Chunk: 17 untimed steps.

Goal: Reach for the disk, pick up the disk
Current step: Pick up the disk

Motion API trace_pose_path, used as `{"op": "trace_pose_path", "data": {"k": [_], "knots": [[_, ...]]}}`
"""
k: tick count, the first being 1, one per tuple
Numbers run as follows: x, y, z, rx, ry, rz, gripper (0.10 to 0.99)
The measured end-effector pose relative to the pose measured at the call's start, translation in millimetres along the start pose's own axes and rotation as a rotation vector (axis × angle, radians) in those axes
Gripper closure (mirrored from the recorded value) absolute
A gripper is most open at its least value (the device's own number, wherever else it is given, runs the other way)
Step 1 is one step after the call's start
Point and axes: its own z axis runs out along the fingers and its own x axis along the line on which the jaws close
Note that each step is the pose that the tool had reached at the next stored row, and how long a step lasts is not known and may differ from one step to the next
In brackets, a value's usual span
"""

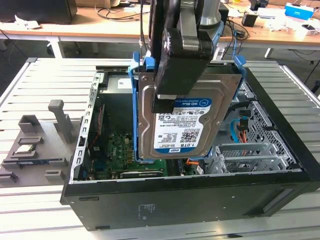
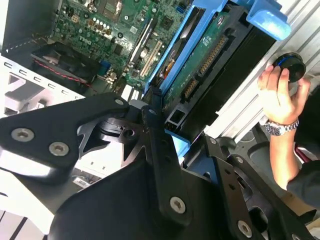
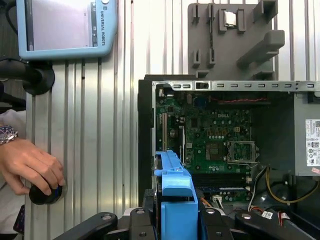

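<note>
I have the tool (image 1: 167,97) clamped on the disk (image 1: 185,125), holding it upright above the open computer case (image 1: 200,200), lifted clear so its blue frame misses the chassis.

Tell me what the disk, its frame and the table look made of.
Disk: apparently bare metal, a dull silver-grey case under a glossy printed label. Frame: likely moulded plastic, uniform matte blue. Table: probably aluminium, with pale, lightly shiny slotted ribs.

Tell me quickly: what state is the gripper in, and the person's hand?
Gripper: shut on the disk, lifted above the computer case.
Person's hand: resting on a black knob.
</note>
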Motion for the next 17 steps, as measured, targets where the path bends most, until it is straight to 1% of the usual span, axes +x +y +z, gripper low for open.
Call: {"op": "trace_pose_path", "data": {"k": [1,2,4,5,6,7,10,11,12,13,15,16,17], "knots": [[-1.1,-4.1,0.0,0.0,-0.0001,0.0,0.722],[-3.2,-12.2,-0.2,0.0,0.0002,0.0,0.722],[-6.0,-23.3,-0.1,0.0,0.0,0.0,0.722],[-8.3,-32.1,0.2,0.0,0.0001,0.0,0.722],[-10.6,-42.6,0.7,-0.001,0.0,0.0,0.722],[-11.9,-49.1,0.9,-0.001,0.0001,0.0,0.722],[-14.8,-63.7,1.5,-0.001,0.0002,0.0,0.722],[-16.0,-70.2,1.7,-0.001,0.0004,0.0,0.722],[-16.7,-74.5,1.9,-0.001,0.0003,0.0,0.722],[-18.1,-82.2,2.1,-0.001,0.0006,0.0,0.722],[-19.5,-90.7,2.6,-0.001,0.0008,0.0,0.722],[-20.5,-98.3,3.2,-0.001,0.0009,0.0,0.722],[-21.0,-102.2,3.7,-0.001,0.0009,0.0,0.722]]}}
